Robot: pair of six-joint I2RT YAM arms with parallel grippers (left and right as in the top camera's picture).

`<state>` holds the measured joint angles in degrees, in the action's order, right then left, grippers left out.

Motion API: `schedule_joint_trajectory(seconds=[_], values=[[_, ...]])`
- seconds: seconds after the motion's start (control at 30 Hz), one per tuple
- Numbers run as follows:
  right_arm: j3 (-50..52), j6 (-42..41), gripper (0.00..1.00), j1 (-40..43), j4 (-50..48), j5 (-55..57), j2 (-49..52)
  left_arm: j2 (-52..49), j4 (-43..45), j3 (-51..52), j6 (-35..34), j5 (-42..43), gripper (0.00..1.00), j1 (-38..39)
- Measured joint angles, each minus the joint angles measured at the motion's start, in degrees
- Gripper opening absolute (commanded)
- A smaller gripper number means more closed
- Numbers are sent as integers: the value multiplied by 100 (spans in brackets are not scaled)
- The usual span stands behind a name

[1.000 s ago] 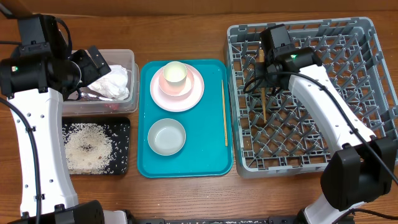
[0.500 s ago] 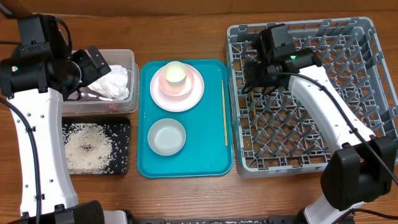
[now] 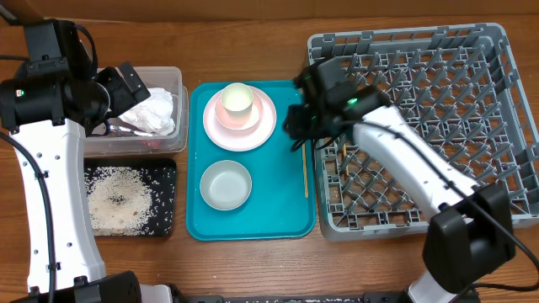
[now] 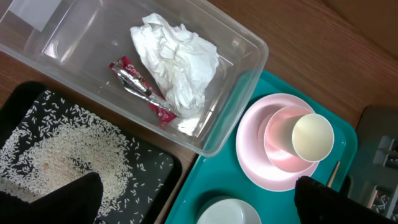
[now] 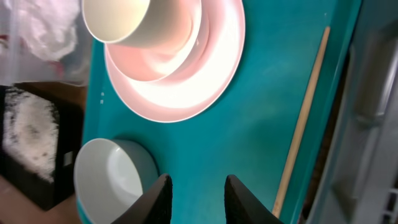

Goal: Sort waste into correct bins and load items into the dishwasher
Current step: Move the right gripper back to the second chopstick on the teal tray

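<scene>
Your right gripper [image 5: 194, 198] holds its jaws slightly apart and empty above the right part of the teal tray [image 5: 261, 93]. One wooden chopstick [image 5: 305, 118] lies just to its right along the tray edge, beside the grey dish rack [image 3: 438, 84]. On the tray, the pink plate [image 5: 205, 68] with the white cup [image 5: 118, 22] sits far and a whitish bowl [image 5: 112, 180] sits near. Your left gripper [image 4: 196, 208] is spread wide and empty over the clear tub [image 4: 236, 93] holding the napkin [image 4: 177, 62] and red wrapper [image 4: 140, 84], and the rice [image 4: 56, 162] lies in the black tray [image 4: 158, 177] nearer.
</scene>
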<state>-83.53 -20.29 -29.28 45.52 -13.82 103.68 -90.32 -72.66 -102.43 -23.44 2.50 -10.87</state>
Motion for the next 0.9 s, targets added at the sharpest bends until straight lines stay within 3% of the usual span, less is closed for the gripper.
schedule_joint_trajectory(seconds=[0.13,0.23,0.27,0.3,0.33,0.47,0.5,0.6,0.63,0.9], values=[[175,-498,34,-590,-122,1185,0,0,0,0,0,0,100,0],[358,-772,51,-960,-308,1991,0,0,2,0,0,0,100,0],[409,-826,62,-1040,-385,2175,0,0,0,0,0,2,100,0],[452,-857,90,-1102,-470,2337,0,0,0,0,0,0,100,0],[474,-872,100,-1132,-531,2428,0,0,0,0,0,2,100,0],[592,-911,100,-1130,-761,2555,0,0,0,0,0,0,100,0],[610,-927,95,-1130,-787,2555,0,0,0,0,0,0,100,0],[623,-940,43,-1123,-811,2542,0,0,0,0,0,0,100,0],[623,-944,39,-1126,-811,2546,0,0,0,0,0,2,100,0],[627,-966,38,-1126,-841,2868,0,0,0,0,0,0,100,0]])
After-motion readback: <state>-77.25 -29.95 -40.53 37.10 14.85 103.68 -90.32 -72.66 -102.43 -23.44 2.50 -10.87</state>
